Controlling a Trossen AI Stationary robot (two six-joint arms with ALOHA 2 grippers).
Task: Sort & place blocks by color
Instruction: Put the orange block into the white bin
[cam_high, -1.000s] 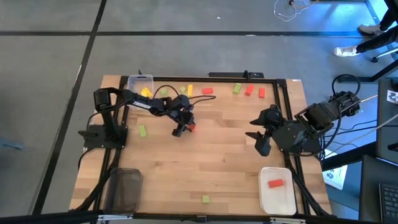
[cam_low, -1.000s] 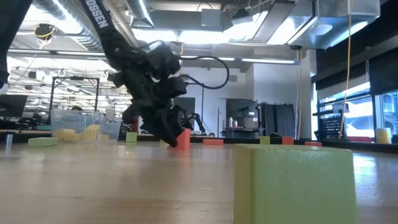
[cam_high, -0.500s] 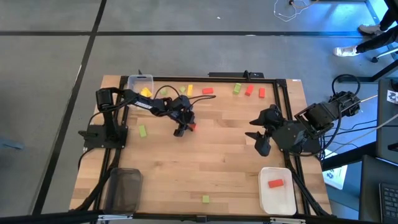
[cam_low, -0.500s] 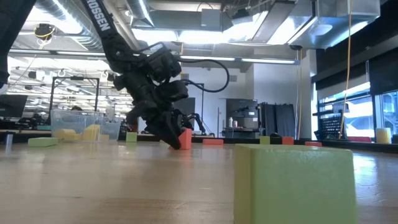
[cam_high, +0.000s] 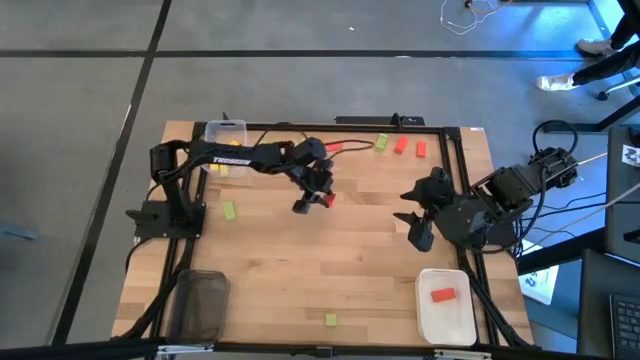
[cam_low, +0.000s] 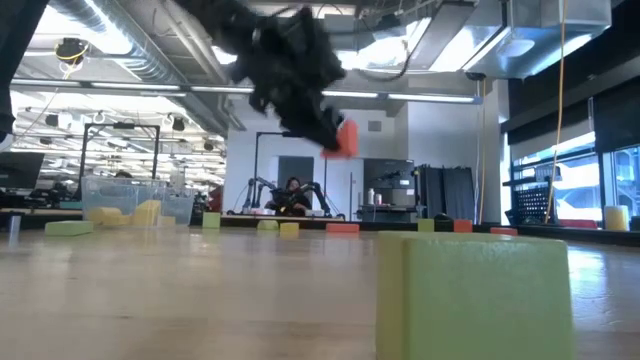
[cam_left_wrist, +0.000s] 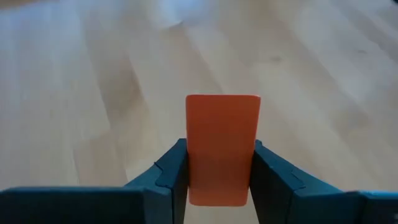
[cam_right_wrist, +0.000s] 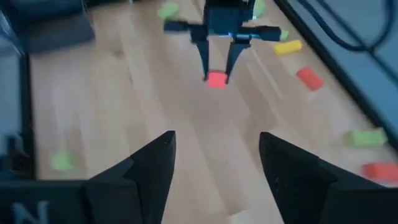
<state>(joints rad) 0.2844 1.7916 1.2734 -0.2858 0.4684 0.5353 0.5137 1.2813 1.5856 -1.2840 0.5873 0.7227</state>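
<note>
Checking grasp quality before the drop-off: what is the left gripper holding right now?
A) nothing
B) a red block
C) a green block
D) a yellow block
B: the left gripper is shut on a red block, lifted clear of the table.

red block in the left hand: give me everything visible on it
The red block is a small solid piece, orange-red, with a flat rectangular face, rounded corners and a smooth matte look. The left hand is shut on it, one dark finger against each long side, its far end sticking out past the fingertips. In the low view it hangs clear above the wooden table, touching nothing else. From above, it sits near the table's middle, toward the far edge.
</note>
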